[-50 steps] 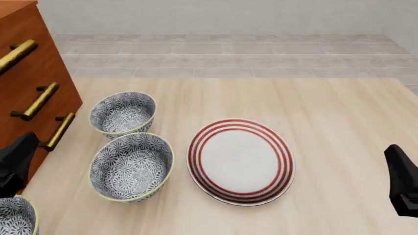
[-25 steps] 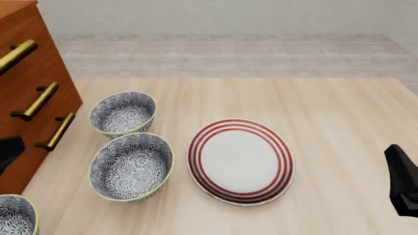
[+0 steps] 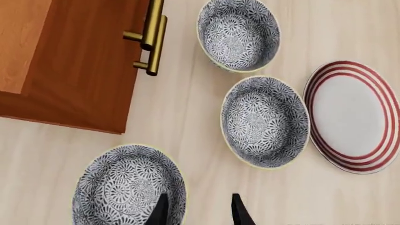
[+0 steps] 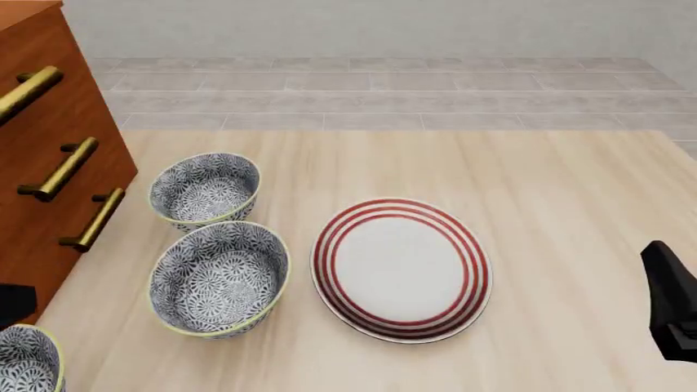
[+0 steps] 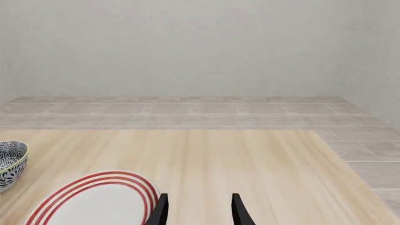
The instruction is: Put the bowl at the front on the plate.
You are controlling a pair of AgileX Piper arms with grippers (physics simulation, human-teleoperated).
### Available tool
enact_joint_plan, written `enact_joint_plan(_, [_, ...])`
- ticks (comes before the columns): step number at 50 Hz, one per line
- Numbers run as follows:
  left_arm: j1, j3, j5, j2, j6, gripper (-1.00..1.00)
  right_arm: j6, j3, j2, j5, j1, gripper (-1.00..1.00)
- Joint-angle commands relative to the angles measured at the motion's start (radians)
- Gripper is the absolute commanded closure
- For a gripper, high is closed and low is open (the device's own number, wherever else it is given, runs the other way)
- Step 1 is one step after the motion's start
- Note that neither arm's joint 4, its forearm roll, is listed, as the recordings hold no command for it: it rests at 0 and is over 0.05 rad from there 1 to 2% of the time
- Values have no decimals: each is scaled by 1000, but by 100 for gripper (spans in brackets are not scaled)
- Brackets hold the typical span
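Note:
The bowl (image 4: 22, 361) at the front, white with a dense blue-grey floral pattern and a yellow-green rim, is cut off by the bottom-left corner of the front view. The left wrist view shows most of this bowl (image 3: 128, 187). My left gripper (image 3: 198, 213) hangs open above it, one finger over its rim and the other over bare table. The plate (image 4: 401, 268), white with red rings, lies mid-table. In the right wrist view my right gripper (image 5: 198, 212) is open and holds nothing, just beside the plate (image 5: 93, 201). Only a dark sliver of the left arm (image 4: 9, 302) shows in the front view.
Two look-alike bowls stand left of the plate, a middle bowl (image 4: 218, 278) and a far bowl (image 4: 205, 189). A wooden cabinet (image 4: 44, 122) with brass handles (image 4: 60, 170) borders the table's left side. The right arm (image 4: 670, 310) sits at the right edge.
The left arm has dropped back and down at the left edge of the front view, leaving only a sliver in sight. The right arm, bowls and plate have not moved.

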Motion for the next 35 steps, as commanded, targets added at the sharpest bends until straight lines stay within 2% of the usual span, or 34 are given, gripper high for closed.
enact_joint_plan(1, [23,10,39,31,-16,-100,0,1,-2,0,0,-100])
enact_joint_plan(11, [26,35,-14,68,-28,-100,0,1,-2,0,0,-100])
enact_joint_plan(13, [24,54,-33,72,-52,-100,0,1,-2,0,0,-100])
enact_joint_plan(25, [82,131,-132,116,-40,-100,0,1,-2,0,0,-100])
enact_joint_plan(35, [88,189,-197,138,-79,-100,0,1,-2,0,0,-100])
